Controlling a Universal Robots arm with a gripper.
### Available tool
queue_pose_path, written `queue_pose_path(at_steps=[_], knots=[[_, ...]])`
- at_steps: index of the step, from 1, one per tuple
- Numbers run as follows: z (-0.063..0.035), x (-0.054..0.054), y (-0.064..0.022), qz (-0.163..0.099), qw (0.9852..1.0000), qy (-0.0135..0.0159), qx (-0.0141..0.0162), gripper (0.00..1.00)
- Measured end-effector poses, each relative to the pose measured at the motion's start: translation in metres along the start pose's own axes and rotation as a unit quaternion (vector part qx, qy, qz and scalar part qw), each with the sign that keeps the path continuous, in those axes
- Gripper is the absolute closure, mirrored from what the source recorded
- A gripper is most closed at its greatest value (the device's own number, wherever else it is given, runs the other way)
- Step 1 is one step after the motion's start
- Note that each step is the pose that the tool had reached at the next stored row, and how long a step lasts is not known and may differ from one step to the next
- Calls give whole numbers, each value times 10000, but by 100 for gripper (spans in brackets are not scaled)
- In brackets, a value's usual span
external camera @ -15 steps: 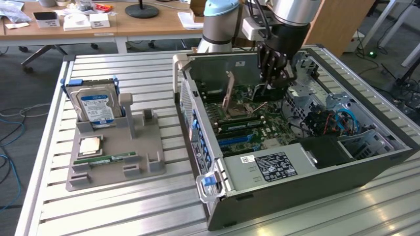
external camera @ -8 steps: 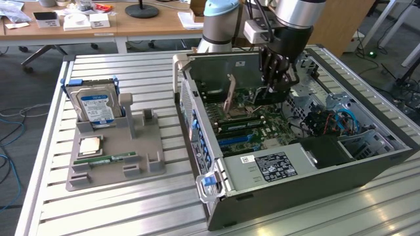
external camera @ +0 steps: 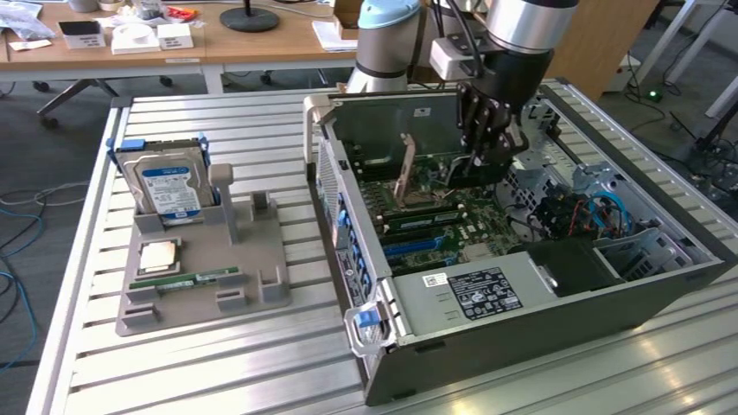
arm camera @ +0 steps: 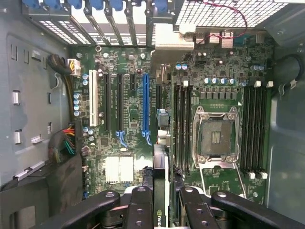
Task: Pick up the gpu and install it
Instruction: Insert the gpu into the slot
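One gpu [arm camera: 161, 183], one hard drive [external camera: 171, 186] (upright)

Silver arm [external camera: 528, 24] with pale-blue caps, black linked claw [external camera: 485, 157].

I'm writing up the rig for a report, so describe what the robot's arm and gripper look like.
The arm is a silver-grey metal tube, and one joint has a pale blue joint cap. A small pale grey box sits at the wrist, with black cables above it. The gripper is black and built from linked bars. The wrist view shows round pivot pins on its fingers.
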State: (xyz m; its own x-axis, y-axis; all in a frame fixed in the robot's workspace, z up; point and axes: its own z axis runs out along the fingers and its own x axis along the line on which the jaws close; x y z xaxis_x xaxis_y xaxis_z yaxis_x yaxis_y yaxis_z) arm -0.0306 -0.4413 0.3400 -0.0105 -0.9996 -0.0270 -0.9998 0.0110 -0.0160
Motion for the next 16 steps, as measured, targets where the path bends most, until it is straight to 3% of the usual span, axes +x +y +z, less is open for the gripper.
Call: queue_pose_path(at_steps=[16], knots=[[143,6,17,-1,10000,0,0,74]])
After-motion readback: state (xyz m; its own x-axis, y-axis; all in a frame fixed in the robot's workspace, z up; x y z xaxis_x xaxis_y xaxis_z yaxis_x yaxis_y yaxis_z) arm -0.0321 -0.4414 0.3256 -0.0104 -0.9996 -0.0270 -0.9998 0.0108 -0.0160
